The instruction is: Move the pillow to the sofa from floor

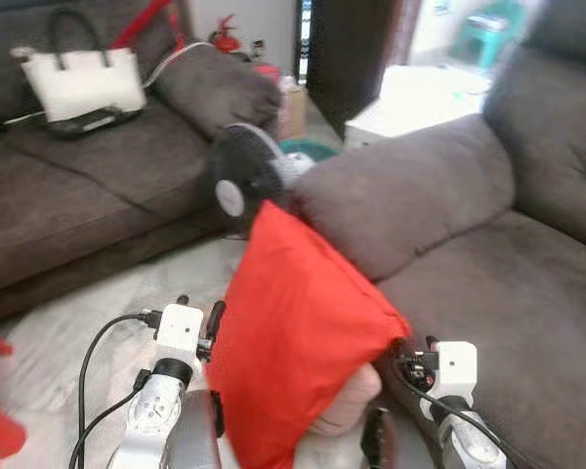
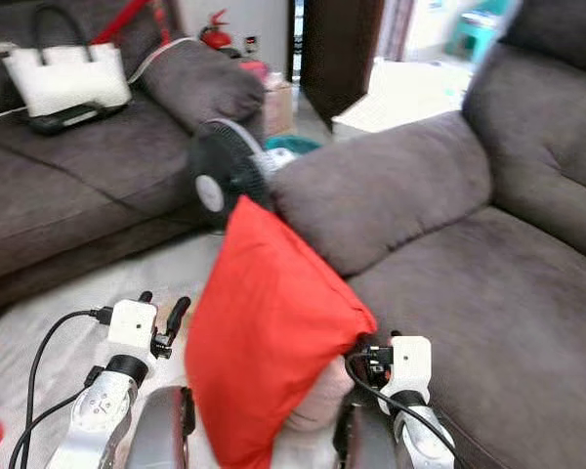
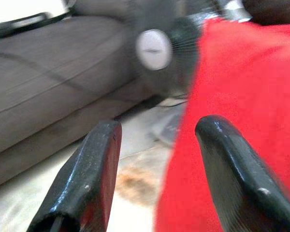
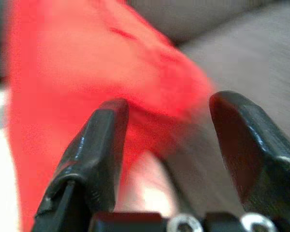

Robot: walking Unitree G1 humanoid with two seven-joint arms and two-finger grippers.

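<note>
The red pillow [image 1: 298, 337] stood on edge between both arms, leaning against the grey sofa [image 1: 488, 283]. The left claw [image 3: 159, 159] and right claw [image 4: 169, 145] flanked it, fingers spread apart, gripping nothing.

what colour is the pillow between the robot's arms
The pillow is bright red, with a pale pinkish patch at its lower edge. It shows best in the left eye view.

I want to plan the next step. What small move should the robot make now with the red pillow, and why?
Probably bring the grippers in to take hold of the red pillow. It is standing between the open left gripper and right gripper, not yet held, beside the armrest.
</note>
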